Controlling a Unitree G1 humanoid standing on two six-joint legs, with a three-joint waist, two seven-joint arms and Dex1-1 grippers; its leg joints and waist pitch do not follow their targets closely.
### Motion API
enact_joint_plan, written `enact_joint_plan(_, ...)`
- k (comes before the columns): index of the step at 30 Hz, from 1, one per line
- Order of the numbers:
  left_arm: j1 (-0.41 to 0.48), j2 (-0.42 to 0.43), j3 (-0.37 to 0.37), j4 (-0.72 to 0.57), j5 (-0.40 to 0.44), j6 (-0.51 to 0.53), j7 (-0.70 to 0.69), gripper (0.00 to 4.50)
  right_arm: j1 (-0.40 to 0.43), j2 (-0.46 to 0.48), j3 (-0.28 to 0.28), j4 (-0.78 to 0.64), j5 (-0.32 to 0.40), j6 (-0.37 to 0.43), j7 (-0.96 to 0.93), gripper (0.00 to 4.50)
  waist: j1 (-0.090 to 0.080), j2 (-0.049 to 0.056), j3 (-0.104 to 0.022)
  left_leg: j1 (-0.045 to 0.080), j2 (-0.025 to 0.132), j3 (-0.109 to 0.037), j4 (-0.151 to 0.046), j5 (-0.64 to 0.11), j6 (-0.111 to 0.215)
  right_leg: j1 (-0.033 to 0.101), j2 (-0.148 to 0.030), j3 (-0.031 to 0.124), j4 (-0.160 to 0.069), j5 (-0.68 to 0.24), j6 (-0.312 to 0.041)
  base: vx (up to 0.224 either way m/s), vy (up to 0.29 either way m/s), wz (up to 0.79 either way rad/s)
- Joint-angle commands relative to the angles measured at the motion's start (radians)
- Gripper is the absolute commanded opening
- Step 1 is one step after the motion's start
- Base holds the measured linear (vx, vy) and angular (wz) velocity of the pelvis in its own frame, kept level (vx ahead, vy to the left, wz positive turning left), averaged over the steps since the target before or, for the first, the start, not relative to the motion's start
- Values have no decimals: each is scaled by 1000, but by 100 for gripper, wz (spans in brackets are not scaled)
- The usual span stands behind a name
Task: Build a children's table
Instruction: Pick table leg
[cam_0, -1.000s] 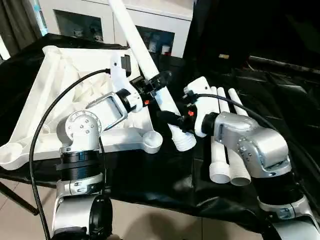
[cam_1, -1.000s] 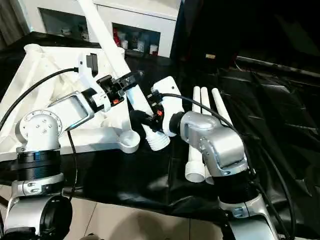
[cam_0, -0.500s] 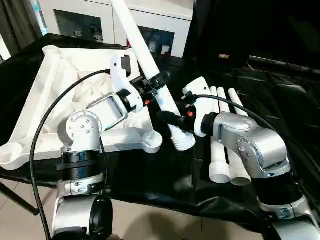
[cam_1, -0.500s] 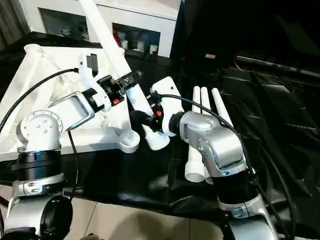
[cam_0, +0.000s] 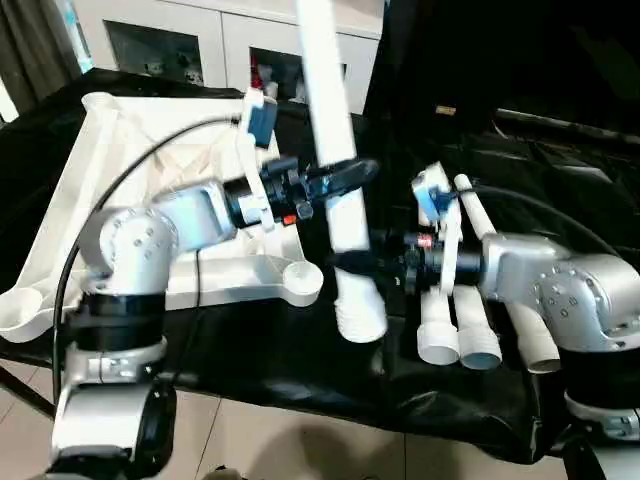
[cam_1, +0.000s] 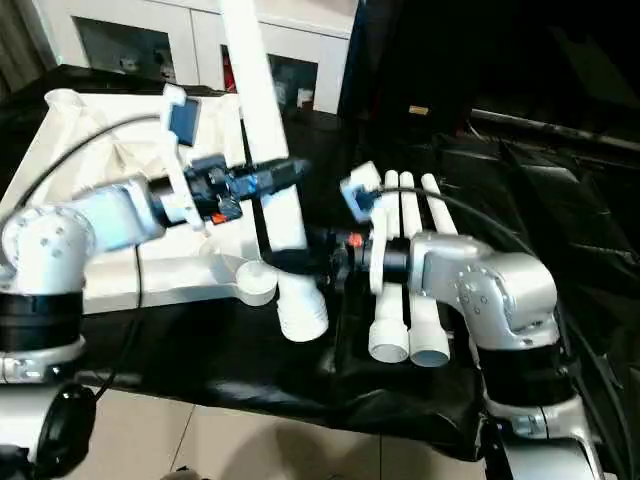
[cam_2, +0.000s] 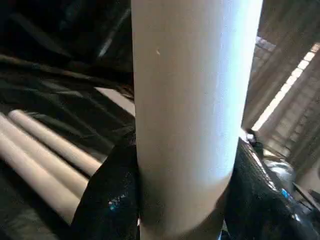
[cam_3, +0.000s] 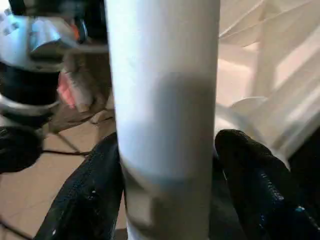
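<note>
Left eye view: a white leg (cam_0: 335, 170) stands nearly upright at the frame's centre, its ribbed wide end (cam_0: 360, 318) low, just right of the top's corner socket (cam_0: 302, 282). The left hand (cam_0: 335, 178) comes in from the left and pinches the leg at mid-height. The right hand (cam_0: 362, 264) reaches in from the right lower down, its fingers on either side of the leg near the ribbed end. The white top (cam_0: 120, 160) lies tilted at the left of the frame on the black-draped table (cam_0: 330, 385). Three spare legs (cam_0: 470, 300) lie side by side at the centre right, behind the right forearm. A white cabinet (cam_0: 200, 35) runs along the upper edge

Left wrist view: the leg (cam_2: 192, 115) fills the middle, the black fingers (cam_2: 107, 200) pressed to both its sides; spare legs (cam_2: 45, 155) lie at the left

Right wrist view: the fingers (cam_3: 255, 185) straddle the leg (cam_3: 162, 115); whether they press it I cannot tell. Part of the top (cam_3: 260, 65) shows at the upper right
</note>
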Motion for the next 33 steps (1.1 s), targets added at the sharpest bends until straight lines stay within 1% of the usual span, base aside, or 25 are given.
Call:
enact_joint_plan(1,-35,9,-9,-14,-23,-3,-38,184,5,-30,9,-26,24,28,17,298,3,20,-73,3,49,-14,-71,-17,-5,71,-83,60,-71,-46,-215,0,0,0)
enact_joint_plan(2,-40,9,-4,-8,-32,-2,-42,184,9,-42,19,-34,27,35,24,298,4,20,-73,3,49,-14,-72,-21,-7,70,-83,60,-71,-50,-216,0,0,0)
enact_joint_plan(4,-44,10,0,-1,-40,-2,-53,184,18,-51,34,-42,27,40,28,270,5,19,-73,2,49,-14,-71,-25,-12,71,-85,60,-72,-60,-212,0,0,0)
enact_joint_plan(6,-44,12,-2,2,-40,-4,-64,184,22,-49,36,-43,26,41,26,259,4,20,-73,2,49,-15,-72,-25,-15,71,-84,59,-72,-68,-209,0,0,0)
enact_joint_plan(7,-44,12,-3,2,-39,-5,-66,184,23,-48,36,-43,26,41,25,250,4,18,-73,1,48,-15,-72,-28,-16,71,-84,59,-73,-75,-204,0,0,0)
enact_joint_plan(9,-42,15,-7,5,-37,-8,-76,184,23,-42,32,-40,27,40,15,221,5,20,-74,1,49,-15,-72,-27,-20,71,-84,59,-73,-80,-201,0,0,0)
enact_joint_plan(14,-38,19,-11,7,-36,-11,-84,184,22,-41,31,-36,32,34,3,199,5,18,-76,0,49,-15,-71,-5,-16,72,-84,59,-67,-35,-210,0,0,0)
enact_joint_plan(15,-34,21,-14,7,-34,-14,-84,184,20,-36,30,-31,27,28,-5,198,5,16,-76,0,49,-15,-71,-6,-15,72,-84,59,-68,-33,-212,0,0,0)
enact_joint_plan(17,-26,25,-23,2,-20,-28,-89,184,18,-26,29,-25,17,17,-21,197,5,17,-76,0,49,-15,-71,-6,-15,72,-84,59,-67,-38,-213,0,0,0)
enact_joint_plan(18,-18,24,-31,-2,-3,-45,-86,184,16,-14,22,-19,14,16,-36,196,5,15,-75,0,49,-15,-72,-5,-14,71,-85,59,-69,-42,-210,0,0,0)
enact_joint_plan(20,-8,24,-43,-6,22,-68,-79,184,13,1,15,-10,10,15,-56,196,4,15,-75,-1,49,-15,-72,-6,-17,71,-85,59,-69,-52,-206,0,0,0)
enact_joint_plan(21,-3,19,-58,2,65,-81,-27,184,10,17,16,1,-8,3,-84,196,3,15,-75,0,49,-15,-72,-8,-18,71,-85,59,-69,-56,-204,0,0,0)
enact_joint_plan(22,-3,19,-58,2,65,-81,-27,184,10,17,16,1,-8,3,-84,196,3,16,-75,0,51,-15,-73,-9,-20,70,-85,59,-69,-56,-203,0,0,0)
enact_joint_plan(23,-3,14,-62,9,84,-84,3,219,8,23,18,6,-15,-2,-96,196,3,16,-76,1,50,-14,-72,-9,-23,70,-84,59,-68,-52,-203,0,0,0)
enact_joint_plan(25,-4,-1,-55,23,94,-85,41,253,6,33,19,16,-29,-14,-115,196,4,17,-76,1,51,-14,-71,-8,-26,70,-85,60,-68,-48,-204,0,0,0)
enact_joint_plan(26,7,-23,-64,20,128,-91,114,257,2,49,22,35,-52,-34,-147,196,2,17,-75,0,52,-15,-72,-9,-30,69,-85,59,-68,-48,-203,0,0,0)
enact_joint_plan(27,12,-34,-77,15,155,-95,158,257,-1,55,24,43,-63,-45,-161,196,2,21,-76,2,53,-16,-73,-16,-34,69,-86,59,-71,-53,-199,0,0,0)
enact_joint_plan(28,16,-42,-81,12,166,-96,183,263,-3,57,26,48,-69,-50,-168,196,3,20,-77,2,52,-15,-72,-17,-35,69,-85,59,-70,-51,-199,0,0,0)
enact_joint_plan(30,25,-55,-84,4,172,-99,198,267,-6,62,28,53,-76,-55,-180,195,5,18,-80,-2,49,-15,-71,16,-30,76,-84,59,-64,0,-201,0,0,0)
enact_joint_plan(32,33,-63,-87,-5,173,-102,202,268,-9,65,30,58,-83,-60,-188,194,3,18,-80,-3,48,-16,-70,24,-22,75,-82,57,-62,25,-206,0,0,0)
enact_joint_plan(33,38,-84,-73,-8,167,-96,229,268,-12,68,36,62,-92,-67,-194,194,2,14,-78,-5,48,-16,-71,19,-20,77,-84,57,-63,21,-206,0,0,0)
